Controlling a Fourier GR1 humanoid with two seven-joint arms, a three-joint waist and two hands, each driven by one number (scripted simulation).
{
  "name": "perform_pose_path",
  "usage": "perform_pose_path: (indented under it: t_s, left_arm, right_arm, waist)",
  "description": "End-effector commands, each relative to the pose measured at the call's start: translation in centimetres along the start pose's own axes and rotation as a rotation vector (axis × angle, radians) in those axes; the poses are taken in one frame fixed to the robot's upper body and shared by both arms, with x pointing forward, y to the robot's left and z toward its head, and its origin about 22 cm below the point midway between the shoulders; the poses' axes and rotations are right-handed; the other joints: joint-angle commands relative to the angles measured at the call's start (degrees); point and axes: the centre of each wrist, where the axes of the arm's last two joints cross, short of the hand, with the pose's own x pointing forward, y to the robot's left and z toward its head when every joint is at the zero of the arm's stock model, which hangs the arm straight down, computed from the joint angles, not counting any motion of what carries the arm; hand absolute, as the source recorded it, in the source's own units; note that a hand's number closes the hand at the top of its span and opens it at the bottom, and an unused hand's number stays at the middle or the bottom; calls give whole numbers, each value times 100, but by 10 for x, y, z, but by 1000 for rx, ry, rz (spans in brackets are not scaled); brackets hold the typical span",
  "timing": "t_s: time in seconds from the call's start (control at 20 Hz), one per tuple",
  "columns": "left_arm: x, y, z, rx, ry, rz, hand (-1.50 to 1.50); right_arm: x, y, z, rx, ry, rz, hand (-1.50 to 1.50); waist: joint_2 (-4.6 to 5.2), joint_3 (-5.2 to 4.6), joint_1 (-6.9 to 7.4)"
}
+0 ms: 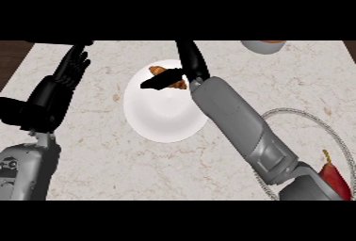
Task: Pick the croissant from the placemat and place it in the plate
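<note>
A: So, in the head view, where has the croissant (161, 72) got to?

B: It sits in the upper middle of the frame, over the far rim of the white plate (163, 117). Only orange bits show, above and beside the dark fingers. The right hand (182, 70) is open, its thumb stretched out straight over it.

A: Is it resting on the plate yet?

B: I cannot tell whether it touches the plate or hangs just above. It is well off the placemat (332, 136), whose pale edge curves along the right side of the frame.

A: Then the pick looks done?

B: I judge so, and the carry as well. What is left is drawing the arm back.

A: And the other hand?

B: The left hand (69, 70) rests at the upper left, fingers straight and up, holding nothing. A red pepper (334, 176) lies at the lower right on the placemat, and a bowl (264, 45) peeks in at the top right.
</note>
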Motion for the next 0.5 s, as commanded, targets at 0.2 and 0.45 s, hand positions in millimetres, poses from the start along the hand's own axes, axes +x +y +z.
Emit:
perform_pose_path:
  t_s: [0.2, 0.45]
  left_arm:
    - [-1, 13, -2, 41, 20, 16, 0]
    - [4, 8, 9, 49, 37, -7, 0]
  right_arm:
    - [-41, -53, -1, -64, 9, -136, -150]
    - [-75, -116, 10, -70, -31, -133, -150]
  waist:
    - [-48, 0, -308]
    - [-54, 3, -297]
